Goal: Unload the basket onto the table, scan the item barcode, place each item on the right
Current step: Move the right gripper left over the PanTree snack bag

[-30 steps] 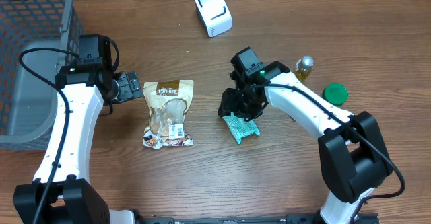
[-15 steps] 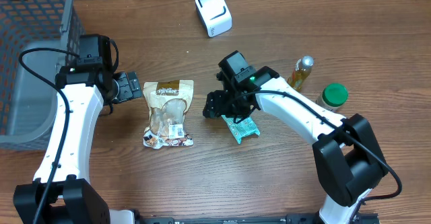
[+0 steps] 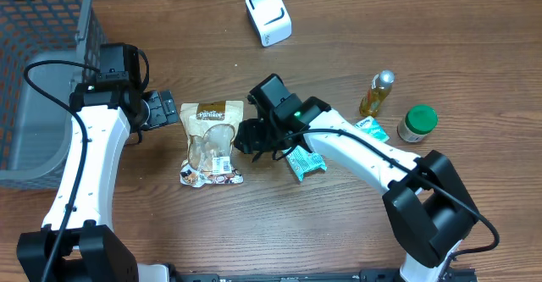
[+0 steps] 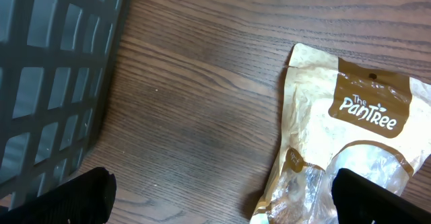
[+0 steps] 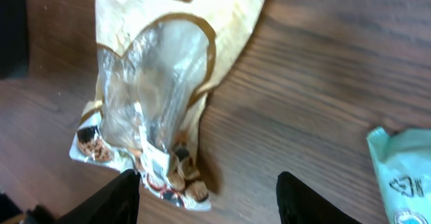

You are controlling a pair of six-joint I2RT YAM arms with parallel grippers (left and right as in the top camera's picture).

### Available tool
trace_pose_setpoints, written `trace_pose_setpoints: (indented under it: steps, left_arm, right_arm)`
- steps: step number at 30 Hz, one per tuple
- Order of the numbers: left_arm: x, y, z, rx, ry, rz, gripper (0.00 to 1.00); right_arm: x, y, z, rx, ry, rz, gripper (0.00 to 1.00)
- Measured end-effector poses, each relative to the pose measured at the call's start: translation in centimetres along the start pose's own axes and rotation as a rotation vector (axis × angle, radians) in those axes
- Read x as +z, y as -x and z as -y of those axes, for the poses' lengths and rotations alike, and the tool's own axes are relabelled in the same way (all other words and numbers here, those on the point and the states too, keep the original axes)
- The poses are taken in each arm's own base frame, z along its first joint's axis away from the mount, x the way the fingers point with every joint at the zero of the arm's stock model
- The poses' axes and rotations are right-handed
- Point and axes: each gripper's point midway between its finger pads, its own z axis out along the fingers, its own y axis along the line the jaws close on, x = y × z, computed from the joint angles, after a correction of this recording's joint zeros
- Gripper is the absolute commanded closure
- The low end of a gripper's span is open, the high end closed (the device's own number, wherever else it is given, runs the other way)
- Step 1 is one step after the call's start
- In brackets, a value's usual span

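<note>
Tan pouch (image 3: 212, 142) is lying flat on the table (image 3: 279, 231), printed side up, w/ nothing gripping it, so the scan is looking barely begun. R gripper (image 3: 250, 138) is hovering at the pouch's right edge, jaws spread and nothing between them. L gripper (image 3: 165, 111) is hovering just left of the pouch's top corner, jaws wide apart, also carrying nothing. White scanner (image 3: 268, 15) is sitting well beyond the pouch's top, a bit to the right, and nothing is being presented to it.

Prob. remaining: pinching the pouch, lifting it, turning the barcode toward the scanner. Small white label (image 5: 156, 162) near the pouch's bottom edge is carrying the barcode.

Around: a teal packet (image 3: 305, 162) is lying just right of the pouch, under the R arm (image 3: 356, 151). Farther right of the pouch a 2nd teal packet (image 3: 373, 129), a bottle (image 3: 378, 93) and a green-lid jar (image 3: 417, 123) are sitting. Grey basket (image 3: 34, 62) is standing well left of the pouch.

In the way: the pouch is lying flat, giving the fingers little edge to bite, and the near teal packet is risking a nudge from the R arm. Nothing is standing btw pouch and scanner
</note>
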Motion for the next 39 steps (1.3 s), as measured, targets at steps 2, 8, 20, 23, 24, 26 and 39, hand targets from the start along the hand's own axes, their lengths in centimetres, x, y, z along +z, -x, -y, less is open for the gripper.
trace_pose_setpoints:
  steps: [2,8,20,23,24,26,39]
  left_arm:
    - [0.0,0.0,0.0,0.0,0.0,0.0,0.0]
    - [0.0,0.0,0.0,0.0,0.0,0.0,0.01]
    - [0.0,0.0,0.0,0.0,0.0,0.0,0.0]
    - [0.0,0.0,0.0,0.0,0.0,0.0,0.01]
    - [0.0,0.0,0.0,0.0,0.0,0.0,0.0]
    - [0.0,0.0,0.0,0.0,0.0,0.0,0.01]
    - [0.0,0.0,0.0,0.0,0.003,0.001,0.0]
  right_arm:
    - [0.1,0.2,-0.2,-0.006,-0.009,0.019,0.38]
    - [0.2,2.1,-0.8,-0.025,-0.019,0.122,0.31]
    - [-0.6,5.9,-2.8,-0.15,0.034,0.291,0.39]
    - [-0.8,6.5,-3.1,-0.181,0.039,0.317,0.63]
    - [-0.8,6.5,-3.2,-0.19,0.039,0.321,0.71]
    - [-0.8,6.6,-3.4,-0.215,0.041,0.328,0.85]
    - [-0.9,6.9,-4.4,-0.312,0.046,0.355,0.96]
